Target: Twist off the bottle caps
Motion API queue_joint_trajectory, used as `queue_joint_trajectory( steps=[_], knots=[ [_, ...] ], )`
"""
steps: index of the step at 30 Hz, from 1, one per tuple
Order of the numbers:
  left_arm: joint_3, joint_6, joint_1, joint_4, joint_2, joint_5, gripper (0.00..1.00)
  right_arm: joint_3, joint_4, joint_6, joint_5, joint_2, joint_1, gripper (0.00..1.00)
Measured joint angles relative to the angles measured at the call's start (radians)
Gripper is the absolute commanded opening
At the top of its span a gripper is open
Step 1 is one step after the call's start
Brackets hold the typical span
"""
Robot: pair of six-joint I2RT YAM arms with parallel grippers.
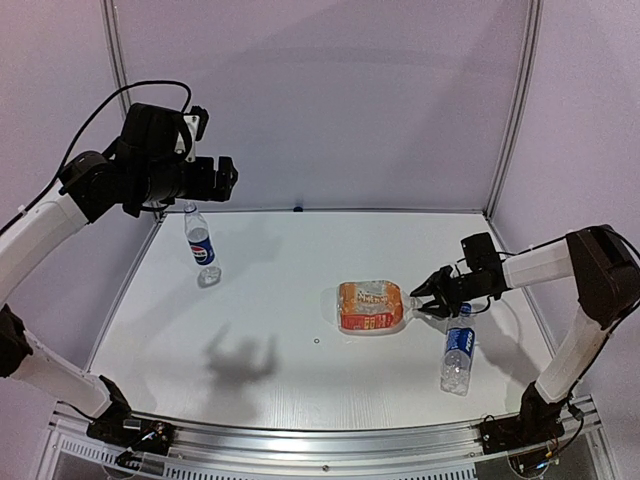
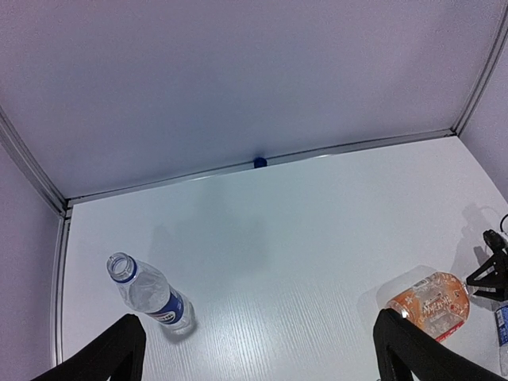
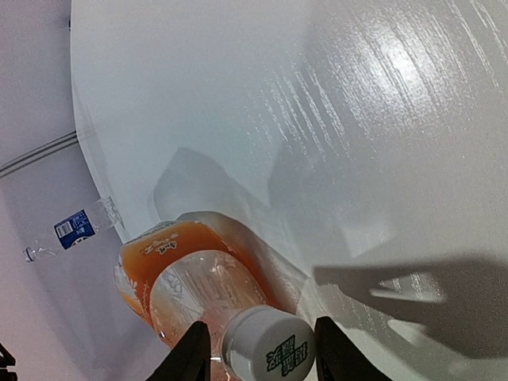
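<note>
While my left claw point(image 1: 226, 176) hangs released up high, my right claw point(image 3: 263, 351) straddles the whitish cap point(image 3: 268, 340) of the orange-labelled bottle point(image 3: 186, 278) lying on the desk point(image 3: 357, 119), not quite clenched. Next I should pinch it and twist.

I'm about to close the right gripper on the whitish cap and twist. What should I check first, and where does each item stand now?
1. The right gripper straddles the whitish cap: ok, one finger on each side.
2. Grip closed on the cap: not ok, slim gaps show on both sides.
3. The orange-labelled bottle is braced against turning: not ok. It lies on its side unheld, and the left gripper is raised, open and far off.
4. The upright blue-labelled bottle is uncapped: ok, its mouth is open.
5. Cap on the lying blue-labelled bottle: cannot tell.
</note>
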Motion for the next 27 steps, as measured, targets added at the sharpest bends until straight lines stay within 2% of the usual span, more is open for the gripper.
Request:
queue_joint_trajectory(
  steps=[3, 7, 17, 20, 27],
  knots=[
    [0.000, 0.000, 0.000, 0.000, 0.001, 0.000, 0.98, -0.001, 0.011, 0.002, -0.005, 0.000, 0.000, 0.30],
    [0.001, 0.000, 0.000, 0.000, 0.006, 0.000, 0.98, -0.001, 0.016, 0.000, -0.011, 0.000, 0.000, 0.24],
    [0.005, 0.023, 0.000, 0.009, 0.015, 0.041, 0.98, 0.042, -0.068, -0.070, 0.000, -0.033, 0.000, 0.18],
    [0.005, 0.059, 0.000, 0.035, 0.014, 0.129, 0.99, 0.088, -0.113, -0.123, 0.000, -0.058, 0.000, 0.19],
    [0.051, 0.177, 0.000, 0.050, 0.020, 0.513, 0.99, 0.286, -0.264, -0.366, -0.024, -0.135, 0.012, 0.19]
  ],
)
